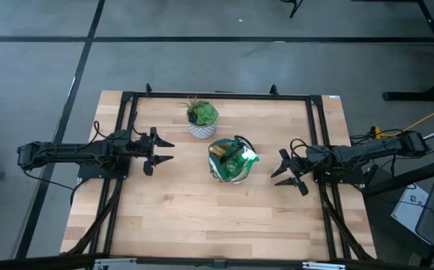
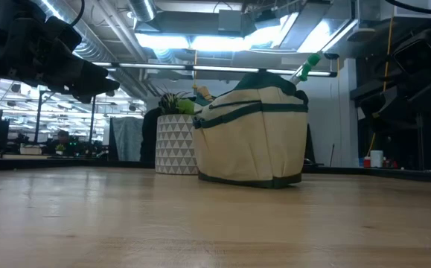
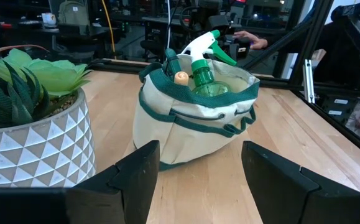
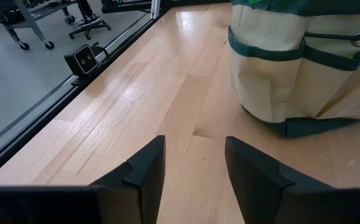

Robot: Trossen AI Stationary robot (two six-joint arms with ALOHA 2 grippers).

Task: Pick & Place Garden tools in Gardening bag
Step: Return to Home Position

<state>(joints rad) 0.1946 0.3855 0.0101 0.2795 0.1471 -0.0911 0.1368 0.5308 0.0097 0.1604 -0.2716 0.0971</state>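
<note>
Left pincer (image 1: 167, 151) hangs by my table's (image 1: 202, 225) left edge and right pincer (image 1: 279, 165) by its right edge, each with its 2 fingers apart. Between them, mid-table, sits the bag (image 1: 231, 161), with the bottle (image 3: 206, 79) upright inside. Just beside it, toward the far edge, stands the pot (image 1: 201, 129). Light wood planks; a lit workshop beyond.

Robotics lab/wkshop: exposed ceiling ducts (image 2: 142, 10), strip lights (image 2: 178, 41), concrete floor (image 1: 37, 75), rolling chairs (image 4: 89, 23).

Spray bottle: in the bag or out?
In. The spray bottle stands in the gardening bag, its green body and white trigger head poking above the open top.
</note>
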